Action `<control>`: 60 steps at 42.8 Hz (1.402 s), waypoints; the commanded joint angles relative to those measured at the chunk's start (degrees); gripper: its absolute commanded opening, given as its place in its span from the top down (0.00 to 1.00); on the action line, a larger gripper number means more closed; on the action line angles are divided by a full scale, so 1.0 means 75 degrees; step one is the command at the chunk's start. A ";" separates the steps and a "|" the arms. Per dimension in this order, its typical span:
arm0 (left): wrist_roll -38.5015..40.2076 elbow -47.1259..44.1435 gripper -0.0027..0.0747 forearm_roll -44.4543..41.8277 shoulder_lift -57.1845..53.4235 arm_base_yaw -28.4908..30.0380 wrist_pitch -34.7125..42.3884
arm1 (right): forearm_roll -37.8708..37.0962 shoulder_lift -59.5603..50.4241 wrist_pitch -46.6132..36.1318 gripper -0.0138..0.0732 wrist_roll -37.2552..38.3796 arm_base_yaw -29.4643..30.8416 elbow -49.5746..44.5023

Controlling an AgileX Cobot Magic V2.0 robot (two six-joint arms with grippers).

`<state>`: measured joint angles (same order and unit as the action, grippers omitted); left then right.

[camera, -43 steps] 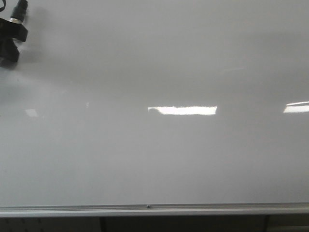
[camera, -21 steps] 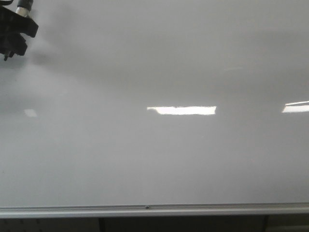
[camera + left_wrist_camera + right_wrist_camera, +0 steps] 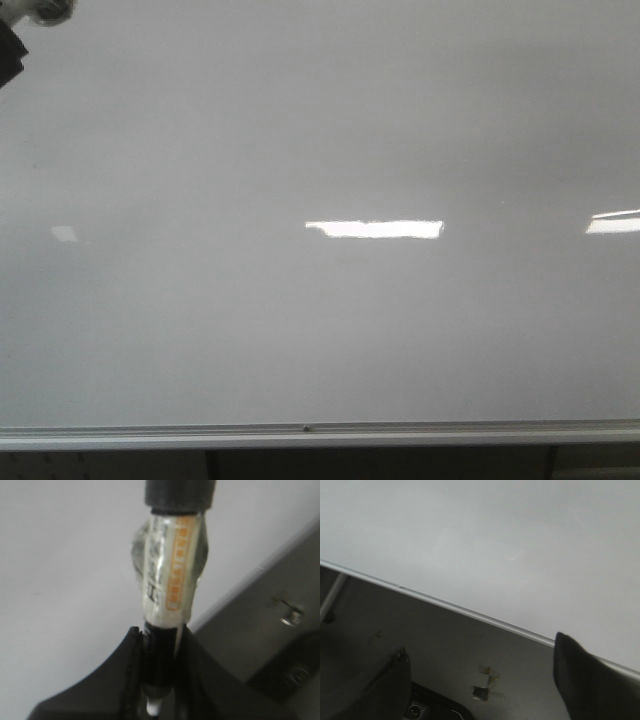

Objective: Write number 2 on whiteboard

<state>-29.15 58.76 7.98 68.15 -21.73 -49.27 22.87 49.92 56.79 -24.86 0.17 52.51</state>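
The whiteboard fills the front view, glossy pale grey, with a silver rail along its lower edge. No number 2 shows on it. My left gripper is shut on a black marker with a taped white and orange label; it holds the marker above the board. Only a dark scrap of that arm shows at the front view's top left corner. My right gripper is open and empty, over the grey surface beside the board's edge.
Bright light reflections lie on the board at centre and at the right edge. In the right wrist view a grey floor or table with a torn patch lies below the board. A metal fitting shows beside the board in the left wrist view.
In the front view my left arm has moved up and left, from well inside the top left corner to almost out of the frame. The board looks the same.
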 commanded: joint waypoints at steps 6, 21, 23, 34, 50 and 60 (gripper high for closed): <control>-0.2148 0.0479 0.99 0.2688 -0.0116 -0.0613 -0.1435 | 0.2359 0.0594 0.0584 0.22 -0.2848 -0.0485 0.0626; -0.2259 0.1154 0.99 0.2175 0.0676 -0.2355 -0.1418 | 0.2202 0.1691 0.1024 0.22 -0.4224 -0.2881 0.1401; -0.2259 0.1255 0.99 0.2115 0.0811 -0.2529 -0.1418 | 0.2196 0.1787 0.1004 0.22 -0.4394 -0.3058 0.1460; -0.2259 0.1735 0.99 0.1825 0.1288 -0.3380 -0.1403 | 0.2187 0.2325 0.0925 0.22 -0.4921 -0.3736 0.1957; -0.2259 0.1930 0.99 0.1825 0.1363 -0.3448 -0.1403 | 0.2194 0.2370 0.0909 0.29 -0.4927 -0.3832 0.1962; -0.2259 0.1930 0.99 0.1825 0.1363 -0.3448 -0.1403 | 0.2263 0.2370 0.0909 0.57 -0.4927 -0.3832 0.1962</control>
<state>-46.15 71.37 20.05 79.78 -47.18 -61.42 37.06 68.55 65.04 -61.25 -28.62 65.25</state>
